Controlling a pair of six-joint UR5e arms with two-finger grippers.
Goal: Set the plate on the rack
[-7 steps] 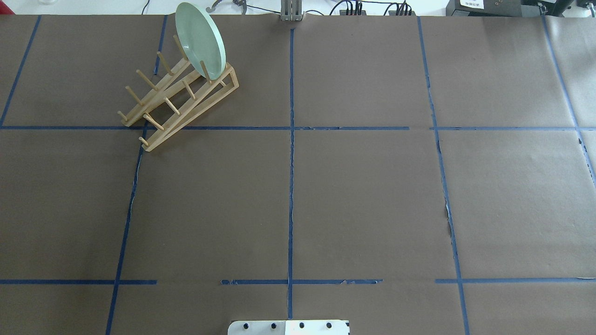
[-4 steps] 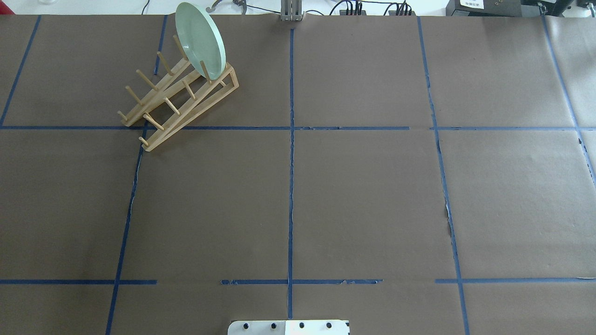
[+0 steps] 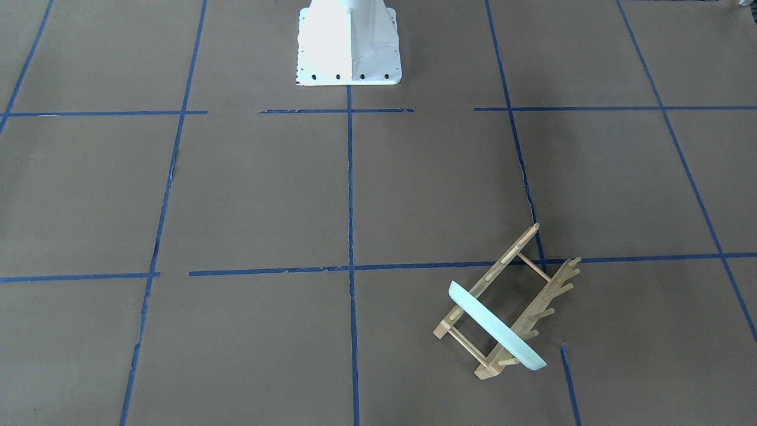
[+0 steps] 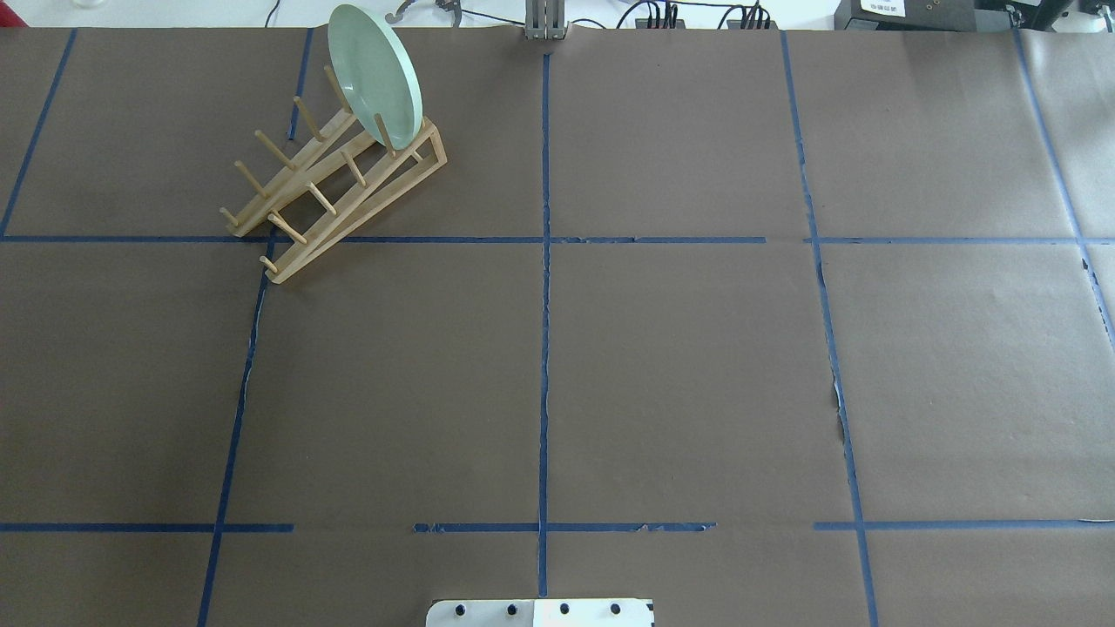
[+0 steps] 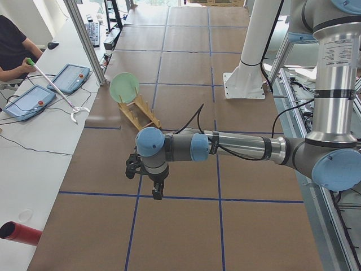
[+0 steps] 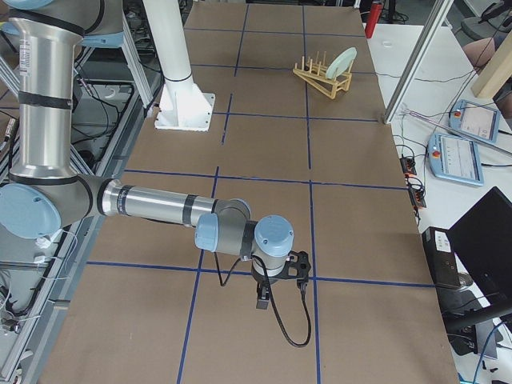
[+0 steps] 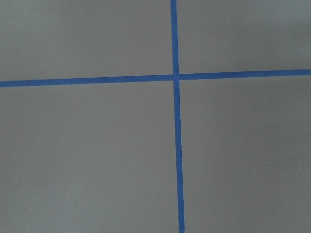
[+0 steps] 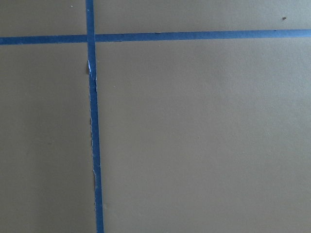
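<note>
You have the table (image 4: 697,348) before you, covered in brown paper and marked into squares with blue tape (image 7: 175,77). The left arm (image 5: 237,147) and the right arm (image 6: 152,204) each reach out level above it, well apart from the dishes.

The rack (image 4: 348,187) is light wood, two rails with upright pegs (image 4: 279,148) joined by thin dowels. It sits in the far left part of the table as the robot sees it, near the far edge. Its long axis runs on a slant, from near-left to far-right in the overhead view.

The plate (image 4: 375,74) is round and pale mint green with a low rim. It stands on edge across both rails at the rack's far end, leaning slightly, its hollow face turned back along the rack. From across the table you see it almost edge-on (image 3: 494,326).

The left gripper (image 5: 156,191) and right gripper (image 6: 262,298) point down over tape crossings, holding nothing. You cannot tell how wide either is.
</note>
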